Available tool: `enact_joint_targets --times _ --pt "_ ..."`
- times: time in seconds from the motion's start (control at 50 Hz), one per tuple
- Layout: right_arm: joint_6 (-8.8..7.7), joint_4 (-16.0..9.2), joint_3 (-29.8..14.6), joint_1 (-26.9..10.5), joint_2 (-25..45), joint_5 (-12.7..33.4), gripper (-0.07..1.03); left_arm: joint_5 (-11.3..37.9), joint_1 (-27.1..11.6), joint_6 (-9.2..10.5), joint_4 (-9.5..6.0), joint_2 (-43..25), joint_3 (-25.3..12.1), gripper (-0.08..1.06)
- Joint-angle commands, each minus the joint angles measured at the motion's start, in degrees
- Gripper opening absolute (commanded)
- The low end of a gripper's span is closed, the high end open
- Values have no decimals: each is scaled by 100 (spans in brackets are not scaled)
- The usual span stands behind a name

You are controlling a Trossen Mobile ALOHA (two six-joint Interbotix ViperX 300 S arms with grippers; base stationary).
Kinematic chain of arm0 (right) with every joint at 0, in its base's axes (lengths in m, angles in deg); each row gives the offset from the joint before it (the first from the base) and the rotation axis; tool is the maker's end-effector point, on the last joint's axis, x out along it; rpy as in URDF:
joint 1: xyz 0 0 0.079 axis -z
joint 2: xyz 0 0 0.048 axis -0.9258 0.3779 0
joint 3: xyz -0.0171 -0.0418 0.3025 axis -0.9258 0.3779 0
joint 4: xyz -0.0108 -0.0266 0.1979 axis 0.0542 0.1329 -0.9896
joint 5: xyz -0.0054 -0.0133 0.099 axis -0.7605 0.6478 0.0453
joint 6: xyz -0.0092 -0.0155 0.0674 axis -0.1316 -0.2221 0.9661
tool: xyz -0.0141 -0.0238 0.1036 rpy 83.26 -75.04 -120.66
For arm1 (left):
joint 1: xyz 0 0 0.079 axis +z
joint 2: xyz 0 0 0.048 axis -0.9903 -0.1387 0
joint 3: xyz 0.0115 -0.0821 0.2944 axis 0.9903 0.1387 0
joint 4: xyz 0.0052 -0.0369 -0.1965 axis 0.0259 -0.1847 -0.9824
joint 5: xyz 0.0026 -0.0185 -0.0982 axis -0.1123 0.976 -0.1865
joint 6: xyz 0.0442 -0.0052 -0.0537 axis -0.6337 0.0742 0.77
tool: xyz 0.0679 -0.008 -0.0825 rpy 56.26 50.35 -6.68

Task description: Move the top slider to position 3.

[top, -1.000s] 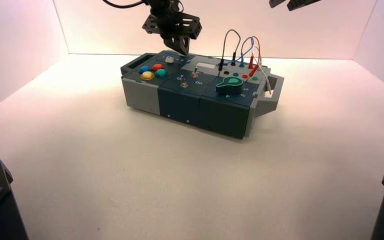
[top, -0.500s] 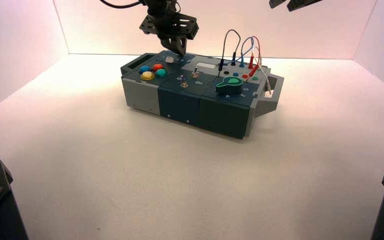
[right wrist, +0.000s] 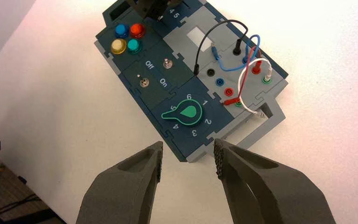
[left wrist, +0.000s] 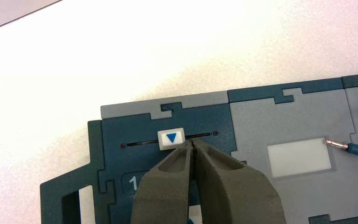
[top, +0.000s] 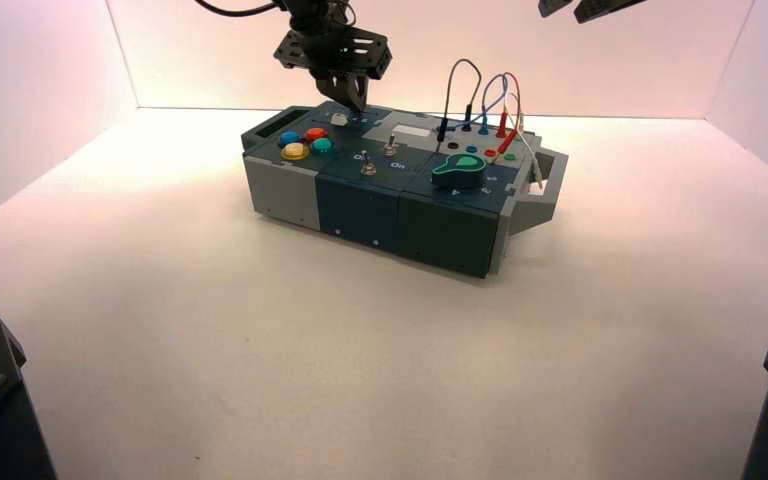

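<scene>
My left gripper [left wrist: 192,142], dark and narrowed until its fingertips meet, is right beside the small flat white slider knob with a blue triangle [left wrist: 171,138], partway along its slot [left wrist: 142,143]. My right gripper [right wrist: 189,151] waits wide apart, off the box [right wrist: 168,74].

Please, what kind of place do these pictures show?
Probably a robot test booth: plain pale walls enclose a bare-looking work surface, and a practice box carries coloured buttons, a numbered knob and plugged wires.

Left gripper [left wrist: 192,141] hides part of lower slider [left wrist: 195,213].
</scene>
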Motion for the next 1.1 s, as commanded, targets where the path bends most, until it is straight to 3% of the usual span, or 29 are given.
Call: enact_joint_targets --times 0.02,0.42,1.1 --pt "0 -26 -70 -9 -18 -44 58 -26 53 -26 9 246 -149 -3" --pt "0 -26 -70 -18 -9 -44 58 176 44 -26 9 571 -220 -3" --pt "0 -35 -26 -18 -18 -44 58 299 53 -35 9 404 -229 -3"
